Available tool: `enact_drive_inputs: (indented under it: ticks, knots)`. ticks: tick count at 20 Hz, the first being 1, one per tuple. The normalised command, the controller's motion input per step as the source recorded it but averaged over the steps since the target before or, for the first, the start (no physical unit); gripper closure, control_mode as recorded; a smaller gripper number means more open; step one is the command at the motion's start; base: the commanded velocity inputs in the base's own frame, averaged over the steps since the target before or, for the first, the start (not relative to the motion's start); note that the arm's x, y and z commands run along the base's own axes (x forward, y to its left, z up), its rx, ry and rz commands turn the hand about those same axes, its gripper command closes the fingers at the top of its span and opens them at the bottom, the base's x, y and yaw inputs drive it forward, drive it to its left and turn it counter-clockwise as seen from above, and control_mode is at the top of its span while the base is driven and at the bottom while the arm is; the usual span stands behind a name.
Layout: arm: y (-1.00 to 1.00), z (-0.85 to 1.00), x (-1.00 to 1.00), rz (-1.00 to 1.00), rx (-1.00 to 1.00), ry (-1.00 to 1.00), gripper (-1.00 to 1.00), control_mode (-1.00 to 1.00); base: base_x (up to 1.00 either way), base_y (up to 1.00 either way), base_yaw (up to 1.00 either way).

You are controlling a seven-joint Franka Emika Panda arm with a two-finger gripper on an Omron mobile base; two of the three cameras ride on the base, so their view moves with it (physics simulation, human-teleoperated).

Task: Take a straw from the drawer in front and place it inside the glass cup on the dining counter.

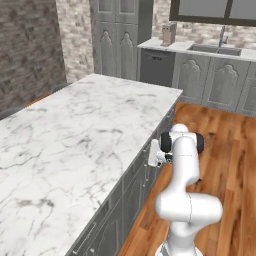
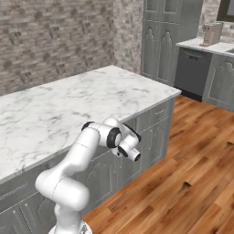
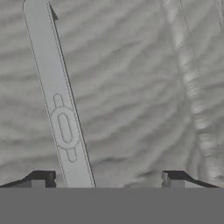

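Note:
The dining counter [image 1: 75, 130] is a long white marble slab with grey veins, also seen from the other side [image 2: 68, 107]. My gripper [image 1: 152, 154] reaches sideways against the grey base just under the slab's edge. In the hand view the gripper [image 3: 107, 180] is open and faces the flat grey drawer front [image 3: 140, 87] at very close range. A long pale handle bar [image 3: 63, 127] runs up the panel, just inside the left fingertip [image 3: 41, 179]. Nothing is held. The drawer is shut, so the straw is hidden. The glass cup is out of view.
Wooden floor [image 1: 225, 150] lies to the right of the counter. At the back stand tall grey cabinets [image 1: 117, 40], a dark dishwasher [image 1: 156, 67] and a pale worktop with sink and tap [image 1: 215, 49]. A brick wall [image 2: 50, 32] closes the left side.

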Motion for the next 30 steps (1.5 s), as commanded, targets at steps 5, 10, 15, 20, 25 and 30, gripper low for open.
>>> enact_drive_inputs:
  ticks: [5,10,15,20,25,30]
  knots:
    - [0.00,-0.17,0.45,0.00,-0.07,-0.02,-1.00,-1.00,0.00,0.00,0.00]
    - [0.08,-0.01,0.25,0.00,-0.04,-0.04,1.00,-1.00,0.00,0.00,0.00]
    - [0.13,0.00,0.10,-0.02,-0.01,0.02,1.00,-1.00,0.00,0.00,0.00]
    - [-0.13,-0.01,-0.01,0.00,0.00,0.00,1.00,-1.00,0.00,0.00,0.00]
    - [-0.70,-0.03,-0.25,0.00,0.00,0.00,1.00,-1.00,0.00,0.00,0.00]
    - [-0.94,-0.11,-0.55,0.00,0.00,0.00,1.00,-1.00,0.00,0.00,0.00]
